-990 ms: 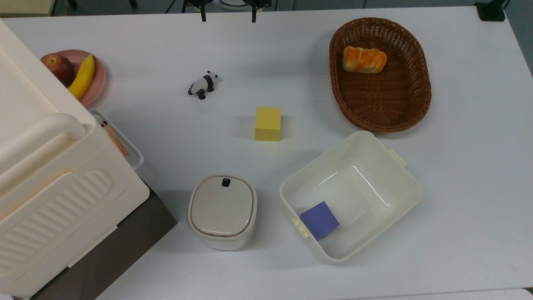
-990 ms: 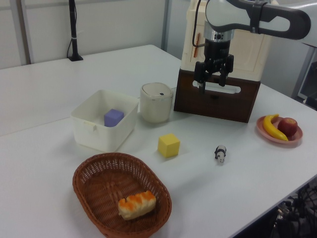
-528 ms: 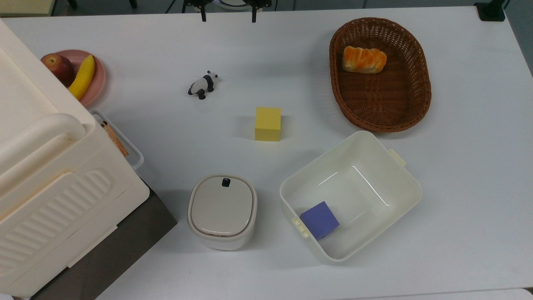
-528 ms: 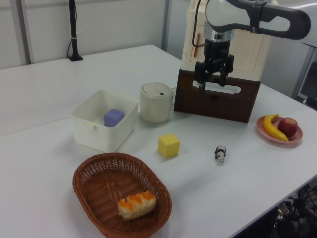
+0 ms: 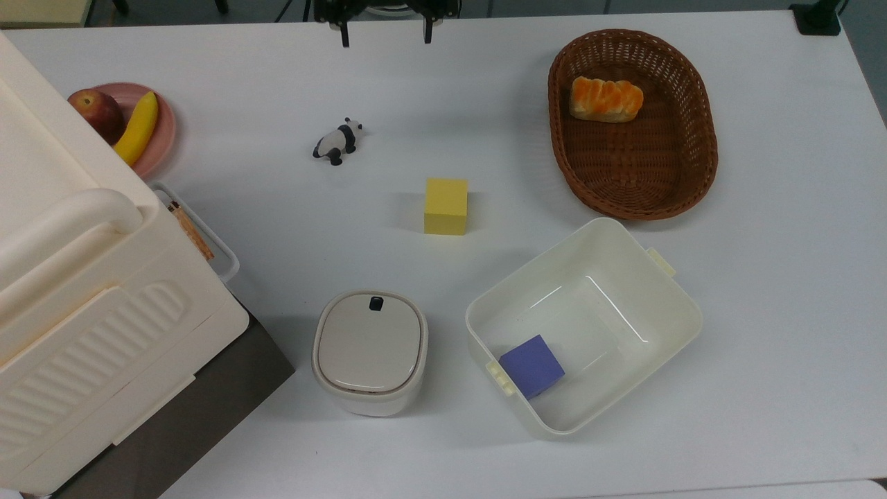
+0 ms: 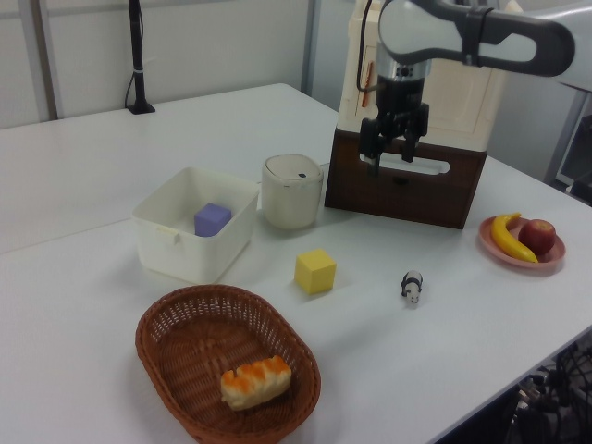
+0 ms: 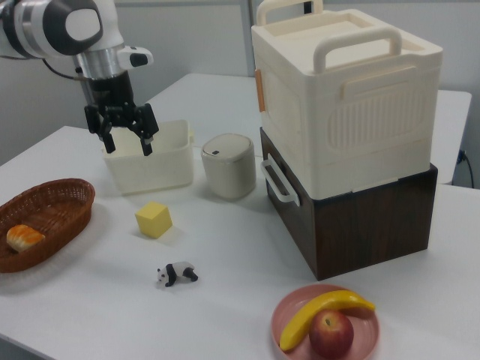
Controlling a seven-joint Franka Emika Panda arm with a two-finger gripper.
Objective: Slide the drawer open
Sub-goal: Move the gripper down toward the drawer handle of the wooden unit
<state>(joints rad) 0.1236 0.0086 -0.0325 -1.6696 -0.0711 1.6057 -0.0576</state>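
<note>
Your landmark is the cream ribbed box (image 7: 345, 105): the drawer (image 7: 352, 225) sits directly under it, a dark brown block resting on the counter (image 5: 485, 125), shut flush. Expect it to be stiff and rigid, with the weight of the box above perhaps making the slide drag; it is wood, so it should not flex or crack under a steady pull. Take hold at the white loop handle (image 7: 279, 181), which stands out from the drawer's front panel just below the box's lower edge, and pull straight outward rather than sideways, or the whole stack may skid.

The end effector (image 7: 121, 129) hangs well away from the box, above the counter, its fingers spread wide and holding nothing.

Out from the box's front, the wicker basket (image 5: 630, 125) lies farthest and holds one bread roll (image 5: 606, 99). The white tub (image 5: 582, 326) is nearer and has a purple cube (image 5: 532, 365) in one corner. The lidded pot (image 5: 369, 351) stands just beside the drawer, lid on, contents hidden. A pink plate (image 7: 326, 322) beside the box carries a banana (image 7: 321, 313) and an apple (image 7: 331, 334).
</note>
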